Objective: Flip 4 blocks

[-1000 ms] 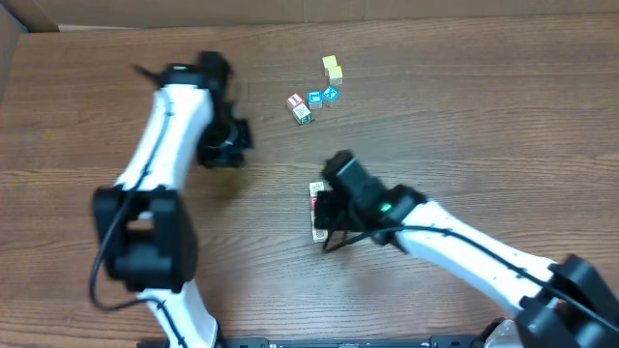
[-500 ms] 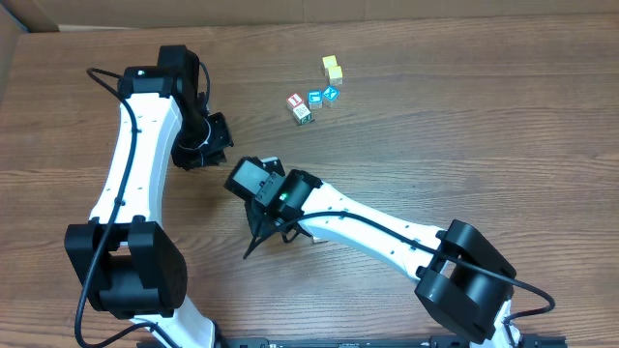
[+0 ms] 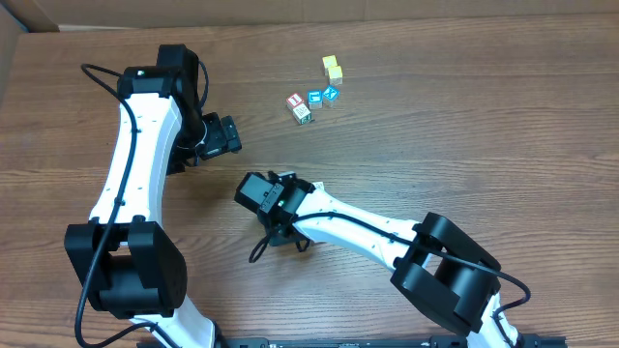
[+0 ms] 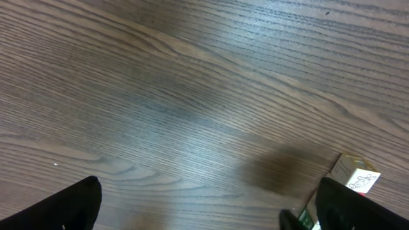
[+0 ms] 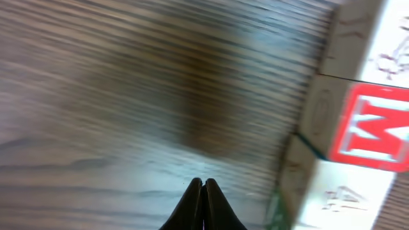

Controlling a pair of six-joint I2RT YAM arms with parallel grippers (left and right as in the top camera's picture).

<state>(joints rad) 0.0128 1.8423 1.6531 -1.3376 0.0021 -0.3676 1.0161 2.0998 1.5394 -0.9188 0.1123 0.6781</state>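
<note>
Small alphabet blocks (image 3: 295,101) lie in a cluster at the table's far middle: one red and white, a green-printed one (image 3: 303,114) and two blue ones (image 3: 314,99). My left gripper (image 3: 221,136) hovers left of them, open and empty. In the left wrist view its gripper (image 4: 211,207) spans bare wood, with a pale block (image 4: 355,176) beside the right finger (image 4: 358,204). My right gripper (image 3: 279,224) is at mid-table, shut and empty. In the right wrist view its gripper (image 5: 203,186) points at wood beside a red M block (image 5: 374,131) packed among other pale blocks (image 5: 367,38); the overhead view hides these.
Two plain yellow cubes (image 3: 333,68) sit just behind the cluster. The right arm (image 3: 377,232) stretches diagonally from the near right to mid-table. A cardboard wall (image 3: 319,12) borders the far edge.
My left gripper has gone from shut to wide open and moved slightly to the left. The right arm has shifted slightly at mid-table, its gripper staying shut.
</note>
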